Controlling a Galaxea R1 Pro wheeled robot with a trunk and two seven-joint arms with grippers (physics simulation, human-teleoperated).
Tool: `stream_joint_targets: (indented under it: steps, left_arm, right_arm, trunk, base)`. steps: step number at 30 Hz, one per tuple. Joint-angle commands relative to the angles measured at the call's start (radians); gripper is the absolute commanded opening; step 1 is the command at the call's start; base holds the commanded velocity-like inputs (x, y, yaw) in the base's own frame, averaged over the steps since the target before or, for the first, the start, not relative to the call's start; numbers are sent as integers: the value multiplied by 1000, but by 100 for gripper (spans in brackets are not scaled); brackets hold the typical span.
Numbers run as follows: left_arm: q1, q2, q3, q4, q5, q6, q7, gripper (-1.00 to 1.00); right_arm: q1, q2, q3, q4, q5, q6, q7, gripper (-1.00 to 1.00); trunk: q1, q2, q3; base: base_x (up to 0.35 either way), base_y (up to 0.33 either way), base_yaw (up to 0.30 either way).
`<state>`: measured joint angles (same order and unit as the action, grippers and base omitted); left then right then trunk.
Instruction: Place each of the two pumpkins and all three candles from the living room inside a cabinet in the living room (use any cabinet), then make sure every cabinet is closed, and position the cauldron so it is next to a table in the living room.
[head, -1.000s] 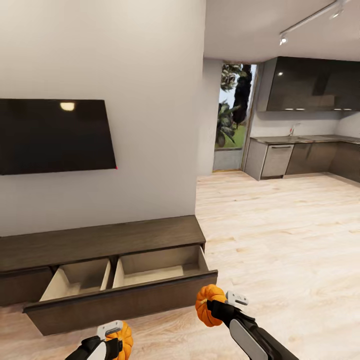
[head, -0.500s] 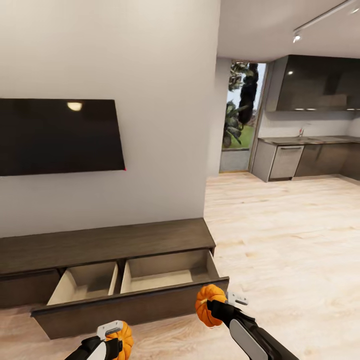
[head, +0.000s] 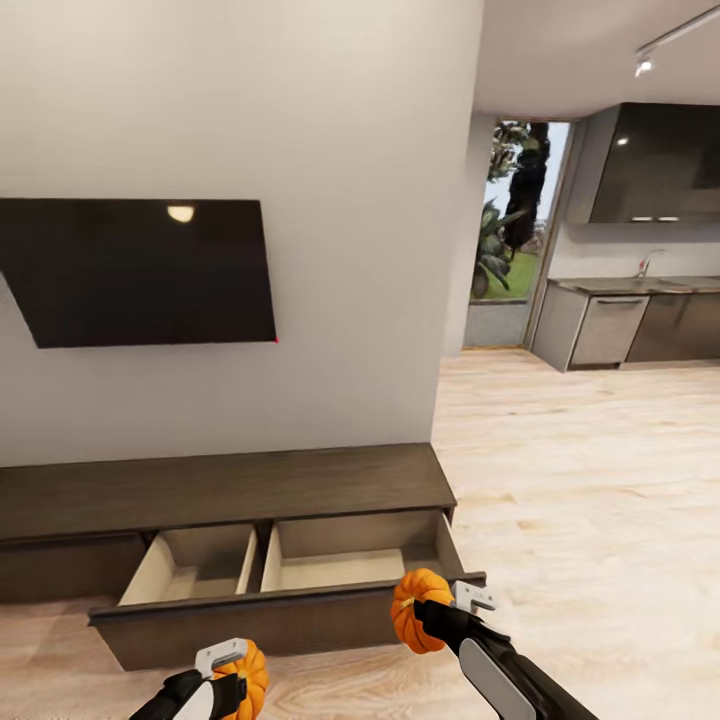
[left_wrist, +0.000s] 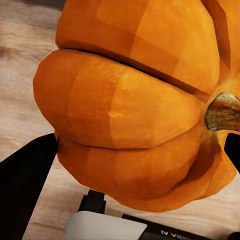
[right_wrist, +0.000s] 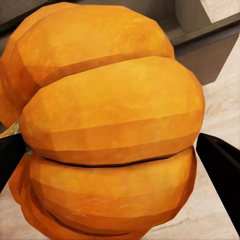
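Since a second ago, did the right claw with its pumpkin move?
Cannot tell. The right claw sits at the same picture spot while the cabinet slid right, so the camera turned.

pale wood floor (head: 580, 470), dark cabinet (head: 230, 490) standing on it

**3 cameras, 1 open drawer**

The head camera looks forward and down from well back at the long dark brown wooden cabinet (head: 220, 490), its open drawer at lower centre. Each wrist camera sits very near a round orange ribbed pumpkin (left_wrist: 135, 105) (right_wrist: 110, 125); the right shares the drawer corner.
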<state>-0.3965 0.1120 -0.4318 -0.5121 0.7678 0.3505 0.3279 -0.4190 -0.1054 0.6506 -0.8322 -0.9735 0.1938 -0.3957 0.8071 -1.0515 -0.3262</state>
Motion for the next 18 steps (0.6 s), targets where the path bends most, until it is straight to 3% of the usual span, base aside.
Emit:
stream_joint_targets:
  steps: [1, 18]
  left_arm:
    - [-1, 2, -11, -3, 10, 2, 10, -100]
    - [-1, 3, -9, -3, 12, 4, 9, -100]
  right_arm:
    - [-1, -2, 4, -2, -5, 2, -8, -100]
    - [-1, -1, 2, -2, -5, 1, -9, -100]
  trunk:
    - [-4, 6, 2]
    - [-69, 125, 55]
  base:
    - [2, 0, 46]
    - [0, 0, 5]
